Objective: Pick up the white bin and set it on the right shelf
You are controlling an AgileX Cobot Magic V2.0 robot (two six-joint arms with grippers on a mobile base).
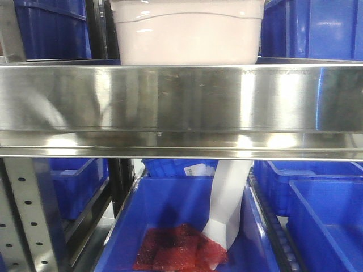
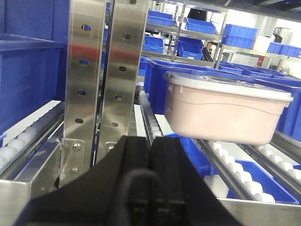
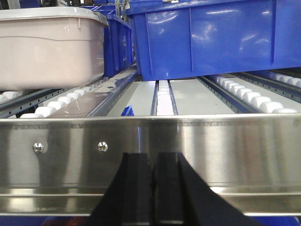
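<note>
The white bin (image 1: pixel 187 34) rests on the right shelf (image 1: pixel 181 107), just behind its wide steel front lip. In the left wrist view the white bin (image 2: pixel 225 108) sits on white rollers to the right, its lid on. The right wrist view shows the white bin (image 3: pixel 49 47) at upper left behind the shelf lip (image 3: pixel 211 150). My left gripper (image 2: pixel 150 141) is shut and empty, low beside the perforated uprights (image 2: pixel 101 70). The right gripper (image 3: pixel 153 157) is shut and empty too, in front of the lip, apart from the bin.
Blue plastic bins (image 3: pixel 207 37) stand beside the white bin on the roller lanes (image 3: pixel 258 101). Below the shelf a blue bin (image 1: pixel 170 226) holds a red mesh item (image 1: pixel 178 249) and a white bag. More blue bins (image 2: pixel 240 35) fill racks farther back.
</note>
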